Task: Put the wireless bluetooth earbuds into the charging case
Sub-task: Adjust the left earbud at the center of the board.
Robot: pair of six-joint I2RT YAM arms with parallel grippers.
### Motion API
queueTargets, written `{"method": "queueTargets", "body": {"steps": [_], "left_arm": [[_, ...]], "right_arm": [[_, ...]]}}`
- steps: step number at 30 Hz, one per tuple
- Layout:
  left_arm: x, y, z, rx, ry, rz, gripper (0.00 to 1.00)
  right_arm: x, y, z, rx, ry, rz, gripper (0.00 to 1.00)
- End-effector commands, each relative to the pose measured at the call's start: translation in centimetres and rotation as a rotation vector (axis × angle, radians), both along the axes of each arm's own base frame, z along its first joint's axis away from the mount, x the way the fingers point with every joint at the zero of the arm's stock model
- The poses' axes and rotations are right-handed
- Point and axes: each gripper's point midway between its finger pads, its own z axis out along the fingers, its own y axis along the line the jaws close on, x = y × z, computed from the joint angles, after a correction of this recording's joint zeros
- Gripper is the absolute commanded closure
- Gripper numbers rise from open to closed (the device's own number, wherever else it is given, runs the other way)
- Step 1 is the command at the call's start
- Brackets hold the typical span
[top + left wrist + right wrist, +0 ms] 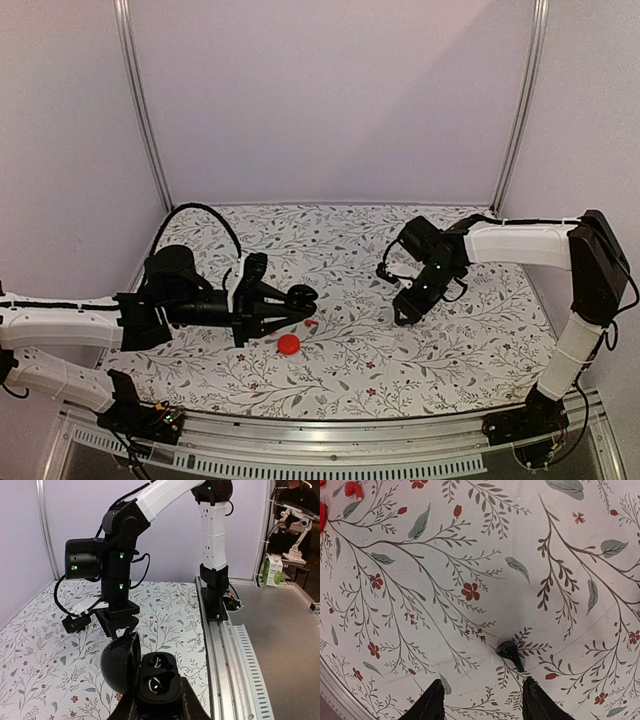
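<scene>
Low in the left wrist frame, the black charging case sits pinched in the left gripper, its lid swung open to the left; at the bottom of the right wrist frame the right gripper stands spread, a black earbud lying untouched on the floral cloth just above its tips; a red earbud lies upper left; a red case lies at the left edge.

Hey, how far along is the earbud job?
Done: the left gripper holds the black case open. In hand: the right gripper hangs open over a black earbud on the table. Left: grasp it and seat it; a red earbud lies loose too.
</scene>
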Motion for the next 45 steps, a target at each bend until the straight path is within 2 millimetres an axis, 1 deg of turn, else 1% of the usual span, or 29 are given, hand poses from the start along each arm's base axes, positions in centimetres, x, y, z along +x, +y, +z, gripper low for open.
{"method": "queueTargets", "body": {"steps": [1,5,9,14,18,22,26,30,34,38,41,45], "left_arm": [[0.3,0.3,0.4,-0.017,-0.029,0.014,0.98],[0.3,0.4,0.4,-0.016,-0.032,0.017,0.98],[0.3,0.3,0.4,-0.016,-0.033,0.016,0.98],[0.3,0.4,0.5,-0.019,-0.033,0.015,0.98],[0.2,0.3,0.5,-0.020,-0.036,0.014,0.98],[0.3,0.4,0.5,-0.019,-0.038,0.017,0.98],[0.4,0.4,0.7,-0.021,-0.039,0.024,0.99],[0.4,0.5,0.9,-0.021,-0.045,0.028,0.99],[0.4,0.5,0.8,-0.020,-0.043,0.028,0.99],[0.3,0.5,0.9,-0.023,-0.045,0.026,0.99],[0.3,0.6,1.0,-0.024,-0.047,0.027,0.99],[0.3,0.6,1.0,-0.026,-0.049,0.027,0.99]], "right_arm": [[0.0,-0.1,-0.7,-0.045,0.010,0.002,0.49],[-0.4,-0.9,-1.7,-0.079,0.024,-0.013,0.52],[-1.4,-0.4,-2.0,-0.039,0.072,-0.029,0.54],[-2.2,-0.7,-2.8,-0.042,0.102,-0.044,0.56],[-2.3,-0.9,-3.2,-0.051,0.112,-0.048,0.59],[-2.3,-0.6,-3.6,-0.045,0.123,-0.047,0.60],[-2.3,-0.7,-4.8,-0.071,0.146,-0.049,0.60],[-2.1,-0.7,-5.3,-0.081,0.146,-0.048,0.59],[-1.5,-0.5,-5.6,-0.090,0.136,-0.049,0.57],[-0.9,-0.7,-6.3,-0.129,0.131,-0.050,0.57],[-0.4,-1.0,-6.4,-0.152,0.121,-0.055,0.55],[0.5,-1.1,-6.0,-0.163,0.100,-0.062,0.51]]}}
